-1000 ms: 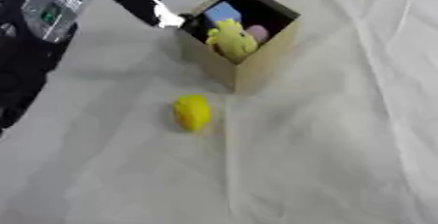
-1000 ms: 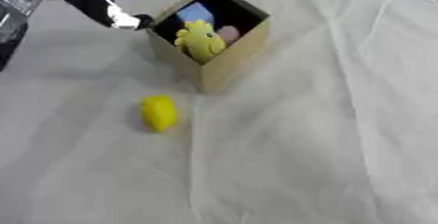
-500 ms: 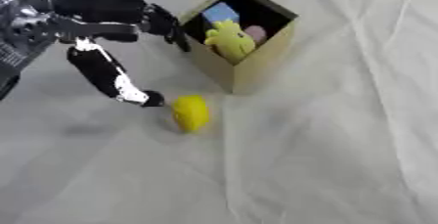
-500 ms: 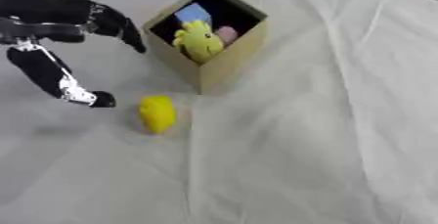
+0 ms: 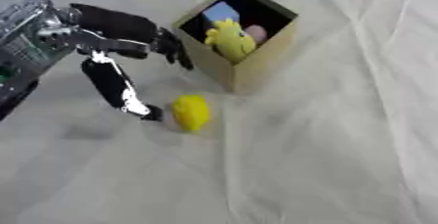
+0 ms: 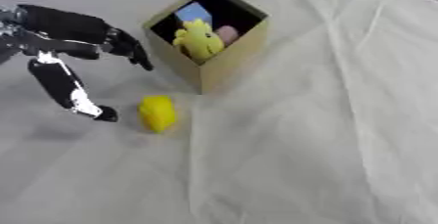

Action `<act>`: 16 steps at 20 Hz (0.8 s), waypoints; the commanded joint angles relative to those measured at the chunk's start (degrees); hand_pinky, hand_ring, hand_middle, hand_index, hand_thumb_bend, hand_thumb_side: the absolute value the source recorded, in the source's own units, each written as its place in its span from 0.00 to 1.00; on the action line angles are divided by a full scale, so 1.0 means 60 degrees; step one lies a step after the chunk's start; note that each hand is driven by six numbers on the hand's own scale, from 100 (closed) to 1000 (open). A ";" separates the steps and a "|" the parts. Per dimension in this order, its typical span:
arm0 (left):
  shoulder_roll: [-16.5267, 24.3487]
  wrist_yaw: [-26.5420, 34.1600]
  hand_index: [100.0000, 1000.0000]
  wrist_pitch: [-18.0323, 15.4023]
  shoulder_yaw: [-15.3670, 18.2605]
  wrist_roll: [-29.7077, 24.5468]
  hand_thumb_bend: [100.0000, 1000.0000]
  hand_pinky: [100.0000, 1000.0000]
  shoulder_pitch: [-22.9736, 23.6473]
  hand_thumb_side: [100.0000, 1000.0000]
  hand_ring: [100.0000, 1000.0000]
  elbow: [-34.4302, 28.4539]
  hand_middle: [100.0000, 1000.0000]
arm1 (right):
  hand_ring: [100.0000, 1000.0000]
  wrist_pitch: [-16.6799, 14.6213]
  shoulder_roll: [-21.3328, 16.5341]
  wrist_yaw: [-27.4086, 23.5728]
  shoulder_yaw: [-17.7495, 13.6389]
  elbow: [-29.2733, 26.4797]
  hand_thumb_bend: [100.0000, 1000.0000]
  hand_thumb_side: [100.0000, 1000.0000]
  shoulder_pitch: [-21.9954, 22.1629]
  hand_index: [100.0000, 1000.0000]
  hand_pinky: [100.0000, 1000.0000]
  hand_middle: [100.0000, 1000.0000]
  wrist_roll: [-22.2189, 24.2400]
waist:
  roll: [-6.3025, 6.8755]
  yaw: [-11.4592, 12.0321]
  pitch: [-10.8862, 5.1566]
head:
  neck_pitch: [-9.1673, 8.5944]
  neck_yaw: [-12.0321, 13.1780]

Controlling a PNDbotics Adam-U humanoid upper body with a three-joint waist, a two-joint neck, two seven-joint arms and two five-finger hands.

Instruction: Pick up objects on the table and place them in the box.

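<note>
White wrinkled cloth covers the table [image 5: 325, 135], where an open tan cardboard box [image 5: 248, 66] already holds a yellow plush toy [image 5: 229, 41] and pastel pieces. Beside it, the robot's left hand [image 5: 128, 42] spreads open, thumb still well above and short of a small rounded yellow object [image 5: 191, 112] lying near the box. It looks light and smooth, best pinched across its narrow middle.

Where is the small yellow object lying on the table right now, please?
The yellow object lies on the white cloth just in front of the box, beside the left hand.
</note>
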 commanded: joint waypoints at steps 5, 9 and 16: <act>-0.0681 -0.0962 0.88 -0.0652 -0.0081 0.0119 0.39 0.83 -0.0301 0.41 0.79 0.1711 0.79 | 0.74 0.0012 -0.0125 0.0004 -0.0141 -0.0111 0.00 0.48 -0.0116 0.81 0.87 0.60 -0.0060 | -0.0052 -0.0088 -0.0117 | -0.0148 0.0095; -0.0874 -0.1081 0.86 -0.1003 -0.0123 0.0070 0.39 0.82 -0.0268 0.41 0.79 0.2181 0.77 | 0.74 0.0034 -0.0095 -0.0005 -0.0172 -0.0113 0.00 0.48 -0.0114 0.81 0.87 0.60 -0.0099 | -0.0059 -0.0118 -0.0078 | -0.0153 0.0103; -0.1073 -0.0986 0.86 -0.1257 -0.0197 0.0094 0.38 0.82 -0.0242 0.42 0.76 0.2442 0.75 | 0.74 0.0036 -0.0051 0.0004 -0.0189 -0.0091 0.00 0.48 -0.0101 0.81 0.87 0.60 -0.0096 | -0.0087 -0.0142 -0.0050 | -0.0171 0.0115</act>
